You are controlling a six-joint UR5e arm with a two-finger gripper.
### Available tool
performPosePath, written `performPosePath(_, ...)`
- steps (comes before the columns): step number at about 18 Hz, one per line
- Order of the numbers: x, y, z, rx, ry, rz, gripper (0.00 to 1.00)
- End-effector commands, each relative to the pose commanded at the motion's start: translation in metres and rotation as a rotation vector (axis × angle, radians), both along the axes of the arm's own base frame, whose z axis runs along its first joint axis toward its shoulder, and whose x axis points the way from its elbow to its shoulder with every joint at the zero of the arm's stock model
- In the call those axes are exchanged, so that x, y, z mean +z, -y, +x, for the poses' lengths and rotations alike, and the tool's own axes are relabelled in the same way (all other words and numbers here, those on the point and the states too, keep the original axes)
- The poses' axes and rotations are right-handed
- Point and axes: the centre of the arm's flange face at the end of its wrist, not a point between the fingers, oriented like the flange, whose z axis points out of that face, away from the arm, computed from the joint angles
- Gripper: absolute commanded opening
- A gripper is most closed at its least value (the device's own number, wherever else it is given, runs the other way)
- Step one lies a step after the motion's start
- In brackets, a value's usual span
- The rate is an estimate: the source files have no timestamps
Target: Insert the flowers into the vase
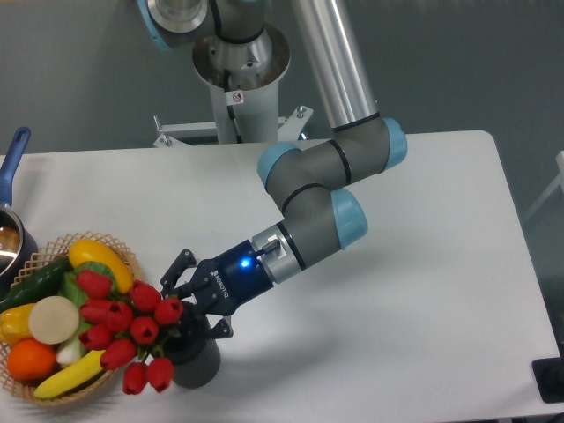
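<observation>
One bunch of red flowers (pixel 123 330) leans out of the dark vase (pixel 196 361) near the surface's (pixel 423 291) front edge, blooms spilling over the fruit basket (pixel 113 251) beside it, stems apparently already in the opening. The claw (pixel 182 286) hovers just above the vase, fingers partly closed around the flower stems. Its arm reaches down leftward from a bent elbow.

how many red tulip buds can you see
About 9 on the flowers: a cluster from the basket edge to the gripper, two hanging low beside the vase. Others may be hidden.
</observation>
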Motion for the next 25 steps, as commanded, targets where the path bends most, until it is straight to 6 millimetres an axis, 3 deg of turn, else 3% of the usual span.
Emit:
performPosePath(4, -0.012, 0.015, -0.008, 0.029, 0.012, -0.031, 1.00)
performPosePath(10, -0.011, 0.037, -0.023, 0.072, 0.020, -0.037, 1.00)
performPosePath(13, -0.008, 0.049, -0.041, 0.104, 0.017, -0.029, 1.00)
performPosePath(18, 0.020, 0.096, -0.093, 0.213, -0.023, 0.001, 1.00)
performPosePath(22, 0.024, 0.153, -0.153, 0.340, -0.036, 0.001, 1.00)
performPosePath(25, 0.021, 0.185, -0.182, 0.416, -0.083, -0.065, 1.00)
